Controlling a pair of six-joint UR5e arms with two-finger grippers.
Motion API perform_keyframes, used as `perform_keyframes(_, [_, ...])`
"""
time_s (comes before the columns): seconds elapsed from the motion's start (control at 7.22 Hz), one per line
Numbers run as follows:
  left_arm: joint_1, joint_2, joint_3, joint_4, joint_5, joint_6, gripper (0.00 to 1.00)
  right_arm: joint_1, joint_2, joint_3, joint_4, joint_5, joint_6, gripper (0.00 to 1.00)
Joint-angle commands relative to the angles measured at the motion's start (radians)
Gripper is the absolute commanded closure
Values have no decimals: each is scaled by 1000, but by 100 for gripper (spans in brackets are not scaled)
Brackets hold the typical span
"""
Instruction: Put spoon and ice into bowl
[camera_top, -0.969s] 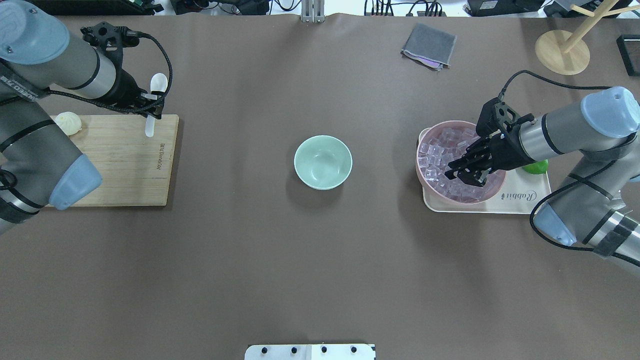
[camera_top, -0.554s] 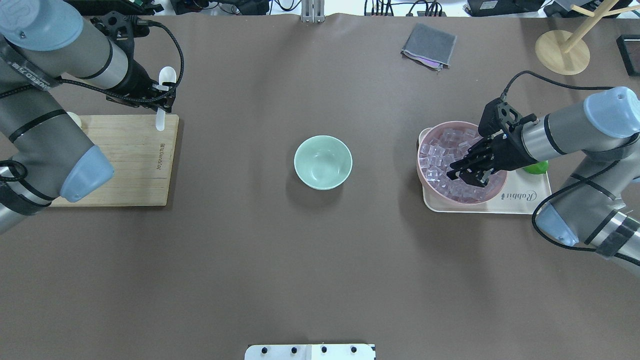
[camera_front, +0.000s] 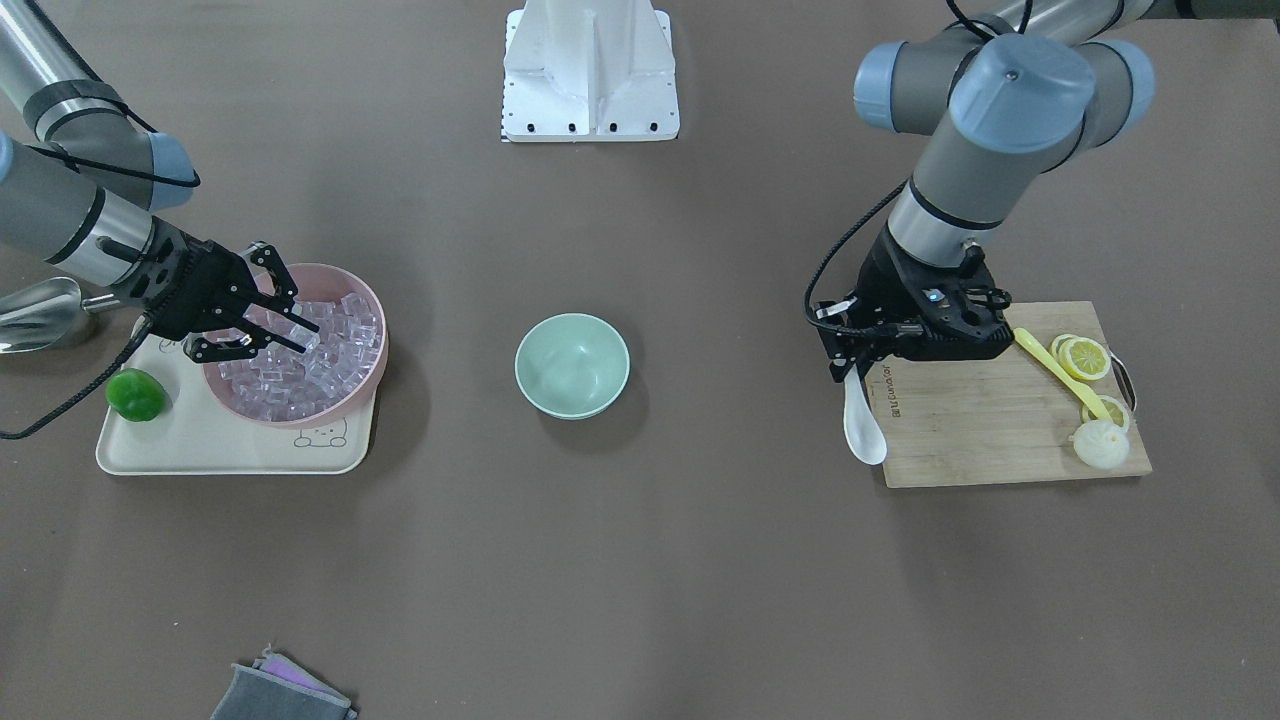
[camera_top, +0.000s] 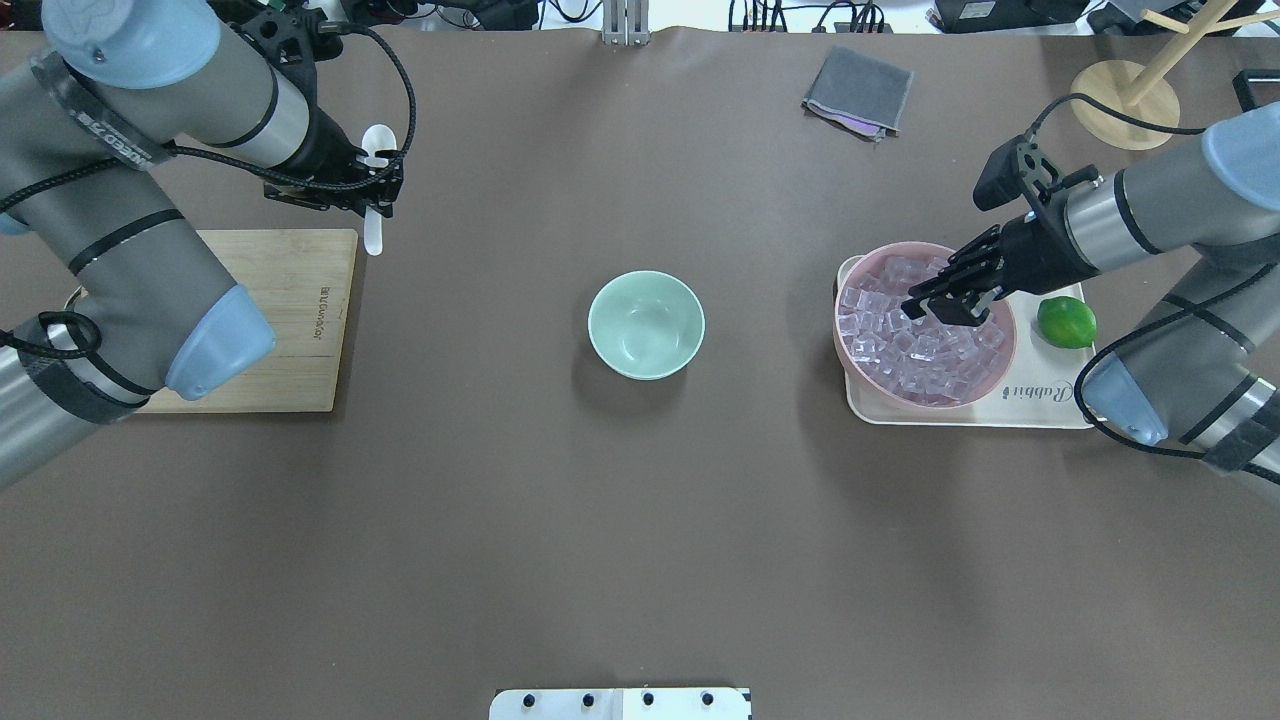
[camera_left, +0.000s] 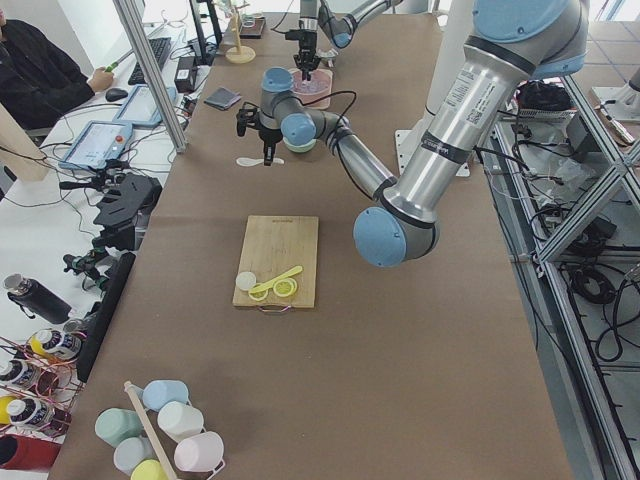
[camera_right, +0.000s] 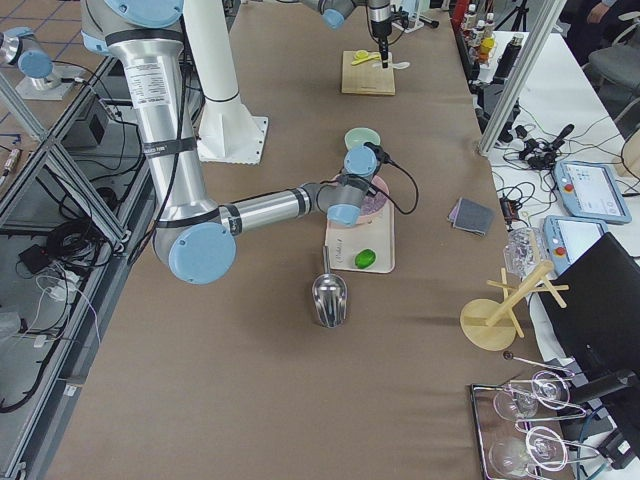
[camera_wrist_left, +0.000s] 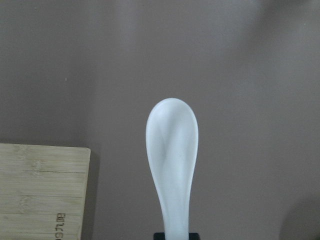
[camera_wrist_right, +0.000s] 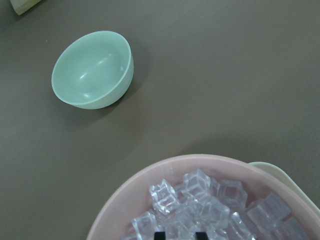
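Observation:
My left gripper (camera_top: 376, 196) is shut on the handle of the white spoon (camera_top: 377, 142) and holds it in the air just past the far right corner of the cutting board (camera_top: 290, 330). The spoon also shows in the front view (camera_front: 862, 425) and the left wrist view (camera_wrist_left: 172, 150). The mint-green bowl (camera_top: 646, 325) stands empty at the table's middle; the right wrist view (camera_wrist_right: 92, 70) shows it too. My right gripper (camera_top: 918, 306) hovers over the pink bowl (camera_top: 1004, 362) full of ice (camera_top: 900, 350), its fingertips nearly closed, seemingly pinching one ice cube (camera_front: 303, 336).
The pink bowl sits on a cream tray (camera_top: 1050, 400) beside a lime (camera_top: 1066, 322). A metal scoop (camera_front: 40, 312) lies near the tray. A yellow utensil (camera_front: 1055, 370), lemon slices (camera_front: 1085, 357) and a bun (camera_front: 1100, 445) lie on the board. A grey cloth (camera_top: 858, 92) lies at the far side.
My left arm has carried the spoon right and away from the board. My right gripper has risen out of the ice and shifted toward the bowl's far side.

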Motion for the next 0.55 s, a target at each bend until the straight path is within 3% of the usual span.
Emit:
perform_keyframes(0.0, [98,-67,4,2,8,-118,100,38,44,112,-236,4,45,100])
perform_keyframes(0.14, [163,-117,8,29,2,-195,100,54,82,117,-292,3,76,100])
perform_keyframes(0.42, [234,-257,118,61,0,-270,100,56,159,114,-350,-7,222,100])
